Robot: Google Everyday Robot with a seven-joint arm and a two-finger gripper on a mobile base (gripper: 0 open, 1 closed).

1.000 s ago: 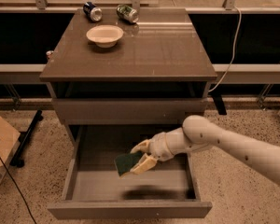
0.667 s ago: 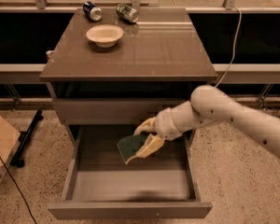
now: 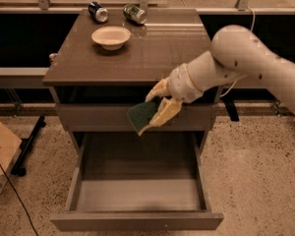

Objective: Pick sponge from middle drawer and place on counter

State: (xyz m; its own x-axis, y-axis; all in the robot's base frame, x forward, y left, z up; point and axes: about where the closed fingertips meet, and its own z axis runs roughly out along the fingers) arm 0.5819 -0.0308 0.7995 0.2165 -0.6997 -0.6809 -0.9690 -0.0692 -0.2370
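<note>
My gripper (image 3: 156, 107) is shut on the sponge (image 3: 138, 117), dark green face showing with a yellowish edge. It holds the sponge in the air in front of the closed upper drawer front, above the open middle drawer (image 3: 137, 183), whose grey floor is bare. The sponge hangs just below the front edge of the counter (image 3: 152, 53), a glossy grey-brown slab. My white arm reaches in from the right.
A white bowl (image 3: 111, 36) sits at the back left of the counter, with two cans (image 3: 98, 11) (image 3: 135, 14) lying behind it. A cardboard box (image 3: 0, 151) and a black cable lie on the speckled floor at left.
My gripper has lifted the sponge up out of the middle drawer to about the height of the upper drawer front, near the counter's edge. The drawer floor is now bare.
</note>
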